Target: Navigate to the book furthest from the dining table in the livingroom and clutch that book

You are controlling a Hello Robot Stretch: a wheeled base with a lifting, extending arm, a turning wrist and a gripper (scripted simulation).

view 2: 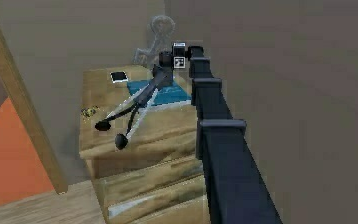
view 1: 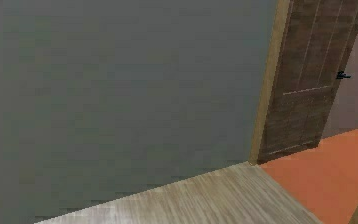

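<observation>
A flat blue thing [view 2: 169, 97], book-like in shape, lies on top of a light wooden chest of drawers [view 2: 147, 182] in the arm side view. My arm, a dark bar [view 2: 227, 150], rises from the bottom edge to two white marked squares above that top. From there the gripper [view 2: 112, 133] slants down and to the left across the blue thing, its thin fingers [view 2: 137, 112] ending near the chest's front edge. I cannot tell whether the gripper holds anything, nor whether it touches the blue thing.
On the chest also lie a small dark-and-white flat item [view 2: 118, 76], a clear glass piece [view 2: 157, 30] at the back and a tiny dark object [view 2: 87, 112]. A wooden door frame [view 2: 27, 110] and orange floor [view 2: 12, 150] are left of it. Ahead stand a grey wall [view 1: 117, 90] and a brown door [view 1: 312, 70].
</observation>
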